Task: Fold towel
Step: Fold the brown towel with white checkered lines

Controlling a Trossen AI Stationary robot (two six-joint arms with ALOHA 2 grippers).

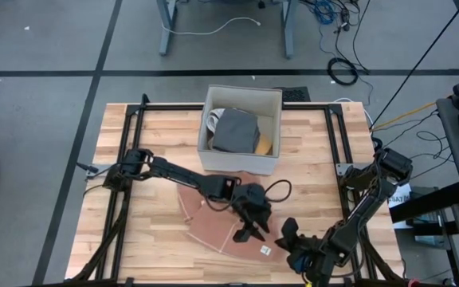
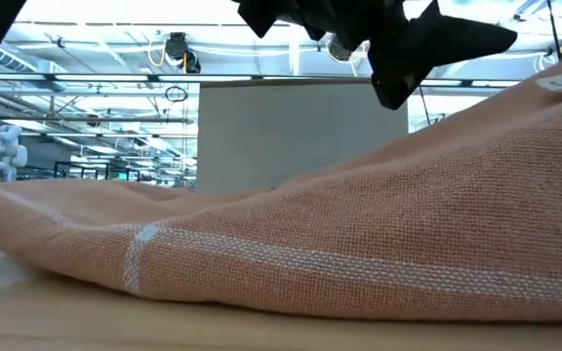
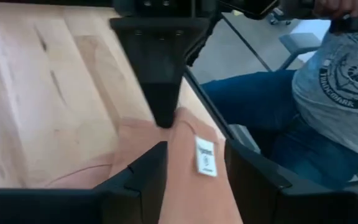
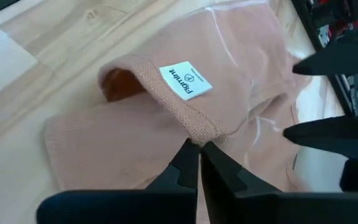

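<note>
The towel (image 2: 359,244), a salmon-pink cloth, filled the low view, lying on the table (image 1: 134,135) in front of the box (image 1: 241,130). The wrist views showed its white label (image 4: 185,81). The right gripper (image 4: 199,155) was pinched together on the towel's hem. The left gripper (image 1: 249,230) stood apart over the towel.

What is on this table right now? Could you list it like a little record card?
surface: wooden table
cloth: salmon towel lying spread near the front edge, white label showing
container: white box behind it, grey cloth inside
left gripper: over the towel, fingers apart
right gripper: shut, at the towel's hemmed edge
beyond the table: a seated person
</note>
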